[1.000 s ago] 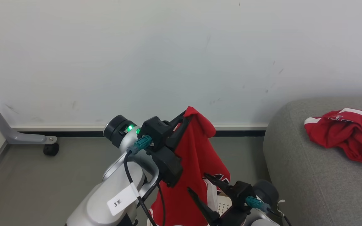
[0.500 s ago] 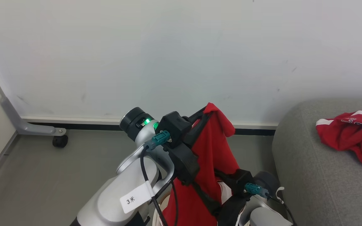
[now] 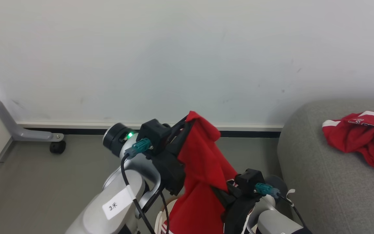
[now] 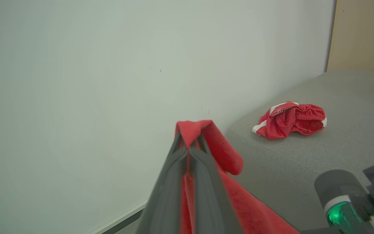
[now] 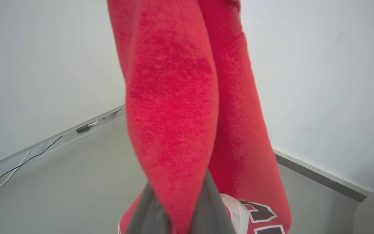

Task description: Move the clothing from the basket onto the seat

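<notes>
A red garment (image 3: 203, 162) with white trim and dark lettering hangs in the air over the basket. My left gripper (image 3: 187, 121) is shut on its top fold, seen in the left wrist view as a red tuft (image 4: 193, 130) between the closed fingers. Lower and to the right, my right gripper (image 3: 221, 195) is shut on the hanging cloth (image 5: 174, 113), its fingers half hidden by it. Only a sliver of the cream basket (image 3: 158, 221) peeks out below the arms. A second red garment (image 3: 362, 139) lies crumpled on the grey seat (image 3: 320, 182).
A pale wall with a dark skirting strip (image 3: 248, 134) runs behind the grey floor. A grey bracket with a black caster (image 3: 55, 148) stands at the far left. The seat's rounded corner sits just right of my right arm.
My right gripper, open a second ago, has shut on the lower part of the hanging garment. The head view has shifted slightly; the left gripper still holds the top fold.
</notes>
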`<state>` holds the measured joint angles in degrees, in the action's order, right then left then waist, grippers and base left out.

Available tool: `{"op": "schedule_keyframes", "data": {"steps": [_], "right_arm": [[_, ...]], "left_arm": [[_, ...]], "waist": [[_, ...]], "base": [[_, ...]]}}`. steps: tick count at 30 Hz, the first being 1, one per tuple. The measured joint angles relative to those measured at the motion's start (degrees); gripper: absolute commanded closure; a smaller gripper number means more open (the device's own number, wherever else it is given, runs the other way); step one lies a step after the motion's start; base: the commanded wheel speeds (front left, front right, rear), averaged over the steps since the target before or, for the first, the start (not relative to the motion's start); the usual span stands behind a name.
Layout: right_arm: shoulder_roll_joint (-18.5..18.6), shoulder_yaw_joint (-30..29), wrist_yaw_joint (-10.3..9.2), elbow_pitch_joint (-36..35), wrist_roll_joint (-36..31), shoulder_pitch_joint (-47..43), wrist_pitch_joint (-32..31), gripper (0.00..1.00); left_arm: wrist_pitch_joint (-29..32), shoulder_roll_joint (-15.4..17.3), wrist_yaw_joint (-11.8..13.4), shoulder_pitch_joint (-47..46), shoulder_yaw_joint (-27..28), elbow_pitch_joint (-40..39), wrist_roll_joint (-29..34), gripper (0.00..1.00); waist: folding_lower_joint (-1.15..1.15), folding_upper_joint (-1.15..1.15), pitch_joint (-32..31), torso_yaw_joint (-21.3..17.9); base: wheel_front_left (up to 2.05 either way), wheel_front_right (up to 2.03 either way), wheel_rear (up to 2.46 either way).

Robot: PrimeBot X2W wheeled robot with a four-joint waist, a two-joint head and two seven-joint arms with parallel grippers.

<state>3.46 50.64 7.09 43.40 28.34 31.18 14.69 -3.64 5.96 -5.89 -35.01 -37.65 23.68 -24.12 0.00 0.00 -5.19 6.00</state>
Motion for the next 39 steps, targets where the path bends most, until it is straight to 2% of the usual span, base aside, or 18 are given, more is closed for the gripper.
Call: {"op": "schedule_keyframes", "data": {"steps": [1,2,8,20,30,39], "right_arm": [[0.00,-0.40,0.00,-0.02,0.05,0.01,0.00,1.00],[0.00,-0.82,0.00,-0.01,0.08,0.03,0.00,1.00],[0.98,-3.34,0.00,-1.54,0.20,0.94,-0.01,1.00],[9.00,-8.35,-0.13,-6.64,-0.32,1.54,-0.01,1.00],[14.99,-10.80,-2.32,-11.69,-2.74,0.44,0.00,1.00],[18.30,-11.92,-3.63,-16.89,-3.68,-0.36,0.00,1.00]], "left_arm": [[-0.04,0.30,0.40,0.60,0.23,0.09,-0.10,0.16],[-0.07,0.54,0.45,1.20,0.53,0.22,-0.13,0.00],[-0.85,1.36,1.24,4.37,1.68,0.96,-1.27,0.00],[-3.15,2.15,1.94,10.09,2.56,1.12,-3.20,0.00],[-5.05,0.77,2.46,16.21,1.22,0.08,-3.81,0.00],[-6.12,-0.38,3.11,18.81,0.19,-0.35,-4.16,0.00]], "waist": [[0.00,0.00,0.00,-0.34],[0.00,0.00,0.00,-0.71],[0.00,0.00,-0.04,-3.21],[0.00,0.00,-0.46,-8.84],[0.00,0.00,-1.12,-14.44],[0.00,0.00,-1.59,-20.50]], "base": [[0.00,0.00,0.00],[0.00,0.00,0.00],[0.00,0.00,0.00],[0.00,0.00,0.00],[0.00,0.00,0.00],[0.00,0.00,0.00]]}}
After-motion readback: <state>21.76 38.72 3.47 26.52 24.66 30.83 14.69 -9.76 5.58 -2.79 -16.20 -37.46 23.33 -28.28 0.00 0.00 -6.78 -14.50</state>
